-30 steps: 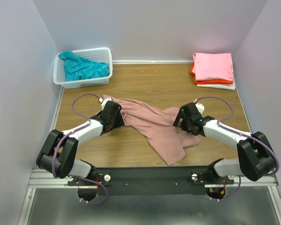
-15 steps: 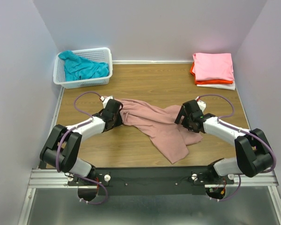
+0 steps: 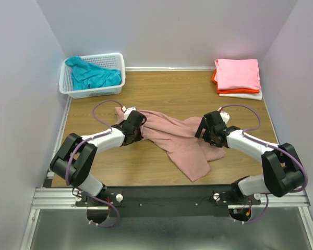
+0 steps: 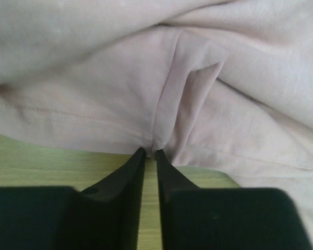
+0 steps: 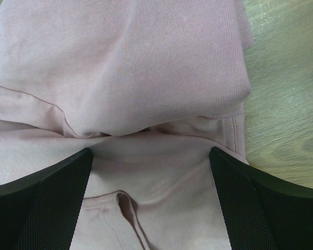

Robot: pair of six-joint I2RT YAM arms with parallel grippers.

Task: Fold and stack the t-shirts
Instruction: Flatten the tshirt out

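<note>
A crumpled dusty-pink t-shirt [image 3: 172, 138] lies across the middle of the wooden table [image 3: 161, 94]. My left gripper [image 3: 137, 125] sits low at the shirt's left edge. In the left wrist view its jaws [image 4: 151, 152] are shut, pinching a small fold of the pink cloth [image 4: 146, 78] at the hem. My right gripper [image 3: 205, 133] is over the shirt's right part. In the right wrist view it [image 5: 150, 152] stands open, with bunched pink cloth [image 5: 146, 62] between and ahead of its fingers. No print shows on the shirt.
A white lattice basket [image 3: 116, 59] at the back left holds a teal shirt [image 3: 91, 75]. At the back right is a folded stack: bright pink shirt [image 3: 237, 73] on top, orange [image 3: 215, 78] below, white [image 3: 245, 95] at the bottom. Walls enclose three sides.
My left gripper has slid right onto the shirt's left edge and closed on a fold of it. The right gripper has shifted slightly and stays open.
</note>
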